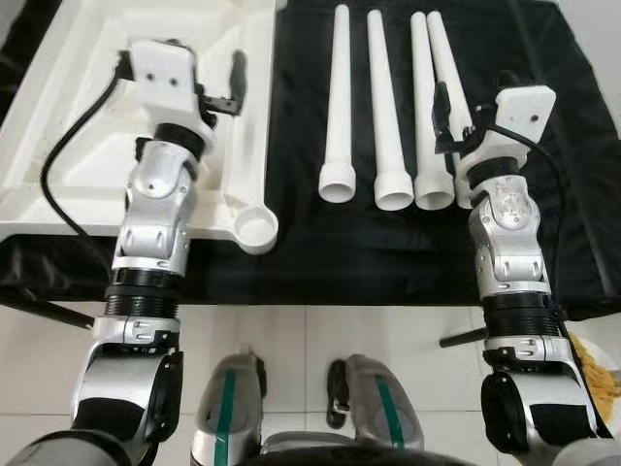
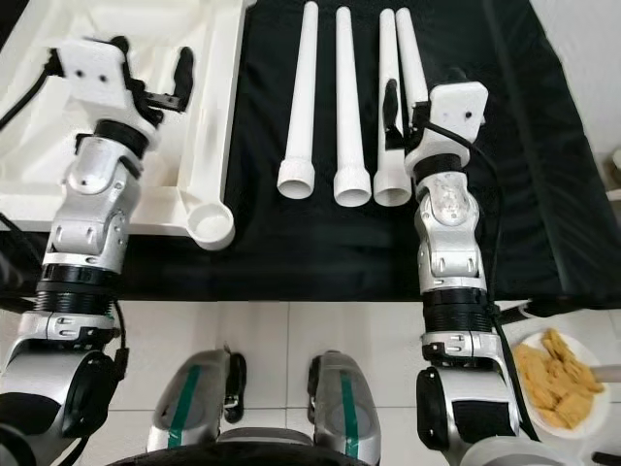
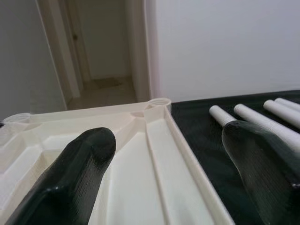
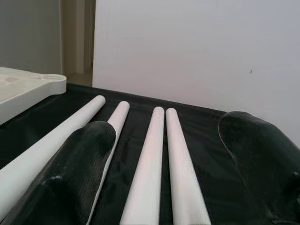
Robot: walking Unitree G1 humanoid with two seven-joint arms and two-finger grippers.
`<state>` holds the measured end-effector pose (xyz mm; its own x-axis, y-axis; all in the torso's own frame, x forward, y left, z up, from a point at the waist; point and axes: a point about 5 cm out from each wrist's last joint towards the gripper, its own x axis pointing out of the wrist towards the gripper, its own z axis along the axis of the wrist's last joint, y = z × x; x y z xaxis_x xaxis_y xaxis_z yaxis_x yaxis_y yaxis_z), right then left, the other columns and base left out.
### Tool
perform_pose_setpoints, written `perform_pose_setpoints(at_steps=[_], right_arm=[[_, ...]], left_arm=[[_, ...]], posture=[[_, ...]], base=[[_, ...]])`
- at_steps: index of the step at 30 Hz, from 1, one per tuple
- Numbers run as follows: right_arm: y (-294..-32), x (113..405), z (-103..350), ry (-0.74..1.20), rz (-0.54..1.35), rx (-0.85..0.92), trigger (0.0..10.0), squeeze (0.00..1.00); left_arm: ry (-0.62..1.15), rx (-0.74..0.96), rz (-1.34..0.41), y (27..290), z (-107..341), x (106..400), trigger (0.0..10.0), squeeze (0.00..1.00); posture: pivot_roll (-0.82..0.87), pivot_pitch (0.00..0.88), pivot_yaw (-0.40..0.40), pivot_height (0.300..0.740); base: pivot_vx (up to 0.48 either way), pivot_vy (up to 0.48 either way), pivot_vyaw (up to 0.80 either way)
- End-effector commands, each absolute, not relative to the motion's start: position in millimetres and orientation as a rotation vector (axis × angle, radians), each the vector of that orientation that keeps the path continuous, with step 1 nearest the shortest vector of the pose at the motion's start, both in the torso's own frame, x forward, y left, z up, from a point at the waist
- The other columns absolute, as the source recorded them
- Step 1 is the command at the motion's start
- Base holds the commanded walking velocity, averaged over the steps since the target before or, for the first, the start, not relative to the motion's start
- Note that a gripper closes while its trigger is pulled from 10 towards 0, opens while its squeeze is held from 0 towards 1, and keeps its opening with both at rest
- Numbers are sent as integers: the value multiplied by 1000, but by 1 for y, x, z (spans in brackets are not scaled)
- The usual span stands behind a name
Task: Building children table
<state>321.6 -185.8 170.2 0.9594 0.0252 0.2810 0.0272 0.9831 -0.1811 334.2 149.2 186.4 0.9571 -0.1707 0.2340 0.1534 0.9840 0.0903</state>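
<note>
Left claw (image 1: 236,85): fingers spread wide, holding nothing, poised over the right-hand rim of the inverted white tabletop (image 1: 68,165). In the left wrist view, one finger (image 3: 70,178) stands over the tabletop's ribbed underside and the other over the black cloth (image 1: 291,262) just beyond the rim. A round leg socket (image 1: 255,231) sits at the tabletop's near right corner.

Right claw (image 2: 403,107): fingers likewise wide apart and empty, hanging above the wide ends of the two rightmost table legs (image 2: 400,107). Four white tapered legs lie side by side on the cloth, open wide ends toward the robot; the two on the left, (image 1: 339,107) and (image 1: 385,116), lie apart, while the right pair lie close together with a narrow gap between them.

The cloth covers the worktop, with tabletop left and legs right. On the pale tiled floor (image 2: 291,330), beside the robot's right arm, a plate of yellow snacks (image 2: 558,388) rests.
</note>
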Motion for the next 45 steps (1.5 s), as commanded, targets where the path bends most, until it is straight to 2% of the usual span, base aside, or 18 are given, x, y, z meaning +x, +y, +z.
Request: perform_pose_setpoints(at_steps=[1, 10, 18, 23, 37, 45], right_arm=[[-188, 326, 170, -264, -19, -189, 10000, 0], [-189, 337, 178, -240, -40, -137, 10000, 0], [-194, 348, 181, -171, -98, -43, 10000, 0], [-196, 350, 182, -154, -120, -45, 10000, 0], [-191, 352, 173, 23, -247, 13, 10000, 0], [-212, 352, 166, 137, -397, 53, 10000, 0]], left_arm=[[-217, 112, -199, 145, 184, 337, 10000, 0], [-209, 144, -290, 134, 187, 338, 10000, 0], [-174, 128, -444, 115, 186, 331, 10000, 0], [-186, 168, -466, 112, 187, 328, 10000, 0], [-128, 218, -609, 97, 181, 318, 10000, 0], [-122, 212, -645, 90, 183, 315, 10000, 0]], posture=[[51, 0, -22, 740], [56, 14, -15, 740], [61, 27, -13, 740], [59, 30, -11, 740], [54, 36, -6, 740], [44, 20, -2, 740]], base=[[0, 0, 0], [0, 0, 0], [0, 0, 0], [0, 0, 0], [0, 0, 0], [0, 0, 0]])
